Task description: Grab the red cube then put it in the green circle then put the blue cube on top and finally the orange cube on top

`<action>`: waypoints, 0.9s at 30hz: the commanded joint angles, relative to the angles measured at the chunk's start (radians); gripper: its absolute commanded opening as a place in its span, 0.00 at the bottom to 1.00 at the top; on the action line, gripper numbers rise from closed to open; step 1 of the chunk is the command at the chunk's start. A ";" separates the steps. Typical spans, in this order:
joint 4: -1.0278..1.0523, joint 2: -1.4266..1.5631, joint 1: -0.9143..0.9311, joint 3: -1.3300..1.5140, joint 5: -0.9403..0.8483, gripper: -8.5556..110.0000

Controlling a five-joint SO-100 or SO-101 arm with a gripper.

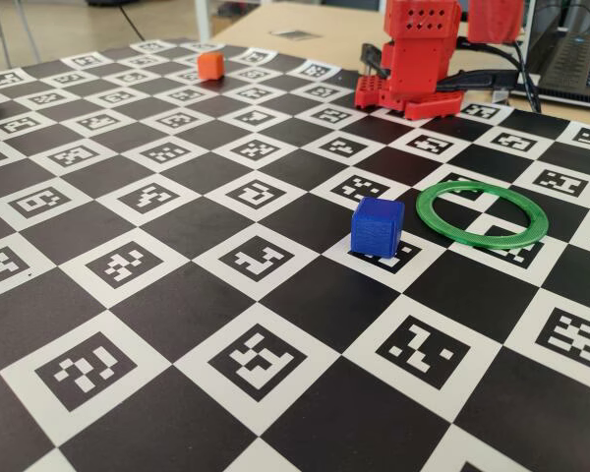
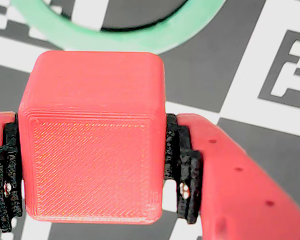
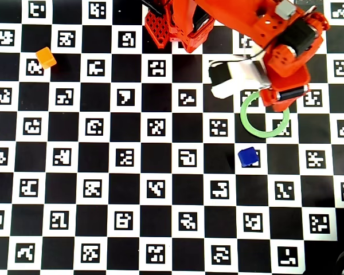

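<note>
- In the overhead view the table (image 3: 74, 172) lay wide open to the left and below the arm (image 3: 275, 51): rows of checkered marker squares with nothing standing on them.
- The orange cube (image 3: 45, 57) sat far off at the upper left of that view, well apart from everything else; in the fixed view I saw it (image 1: 210, 65) near the far edge of the board.
- The blue cube (image 3: 247, 156) stood just below and left of the green ring (image 3: 265, 114) in the overhead view, near it but not touching. The fixed view showed it (image 1: 378, 227) upright on the table, left of the ring (image 1: 477, 213).
- The ring lay flat, its middle open. From above, the arm's head covered the ring's upper right part.
- In the fixed view I saw only the arm's base (image 1: 418, 59) behind the ring, and a laptop (image 1: 575, 54) at the far right edge.
- In the wrist view the fingers (image 2: 92, 165) were closed narrow on the red cube (image 2: 92, 135), a black pad (image 2: 182, 165) pressed against each side face.
- The cube hung over the table, with the ring's arc (image 2: 115, 30) showing just past its top edge.
</note>
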 commanded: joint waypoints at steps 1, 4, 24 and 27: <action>-0.035 -0.021 -0.020 -0.107 0.044 0.10; -0.095 -0.032 -0.023 -0.104 0.087 0.11; -0.383 -0.135 -0.012 0.141 0.196 0.11; -0.428 -0.135 -0.009 0.189 0.196 0.11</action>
